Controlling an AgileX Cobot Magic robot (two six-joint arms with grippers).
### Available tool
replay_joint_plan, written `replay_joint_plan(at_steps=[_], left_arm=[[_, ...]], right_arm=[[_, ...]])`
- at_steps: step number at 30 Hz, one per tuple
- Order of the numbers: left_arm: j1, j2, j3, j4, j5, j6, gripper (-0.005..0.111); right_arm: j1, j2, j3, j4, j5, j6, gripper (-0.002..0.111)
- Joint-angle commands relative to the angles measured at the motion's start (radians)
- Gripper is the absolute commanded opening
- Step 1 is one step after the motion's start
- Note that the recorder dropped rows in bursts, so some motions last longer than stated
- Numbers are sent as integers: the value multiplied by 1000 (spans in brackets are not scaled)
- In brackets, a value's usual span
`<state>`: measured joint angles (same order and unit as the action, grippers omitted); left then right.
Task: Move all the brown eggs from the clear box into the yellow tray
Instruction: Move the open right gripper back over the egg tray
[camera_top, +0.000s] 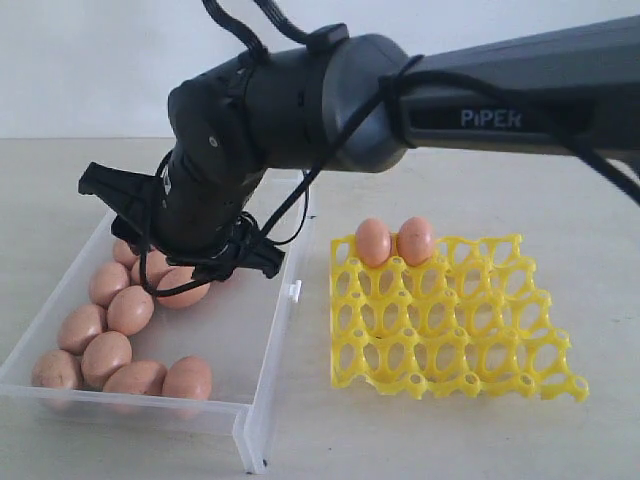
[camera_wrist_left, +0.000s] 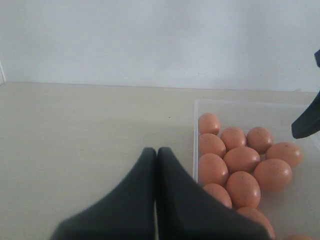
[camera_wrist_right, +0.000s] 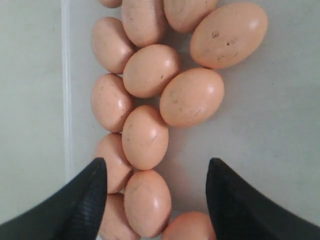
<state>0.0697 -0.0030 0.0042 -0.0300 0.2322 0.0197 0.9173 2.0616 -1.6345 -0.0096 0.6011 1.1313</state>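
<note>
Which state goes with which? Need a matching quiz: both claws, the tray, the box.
Things:
1. left claw
2. right claw
3. yellow tray
4. clear box

States:
A. holds two brown eggs in its far row
B. open, hovering over a cluster of eggs
C. shut, holding nothing
D. holds many eggs along one side

Pairs: 1-C, 2-B, 3-A, 4-D

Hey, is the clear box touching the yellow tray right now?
Apart. The exterior view shows a strip of bare table between the clear box and the yellow tray.
</note>
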Motion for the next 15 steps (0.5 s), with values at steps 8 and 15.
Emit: replay_joint_plan(at_steps=[8, 15], left_arm=[[1, 3, -4, -5, 0, 1, -4], [1, 3, -4, -5, 0, 1, -4]], right_arm=[[0, 56, -10, 10, -134, 148, 58], [0, 92, -10, 10, -155, 184, 77]])
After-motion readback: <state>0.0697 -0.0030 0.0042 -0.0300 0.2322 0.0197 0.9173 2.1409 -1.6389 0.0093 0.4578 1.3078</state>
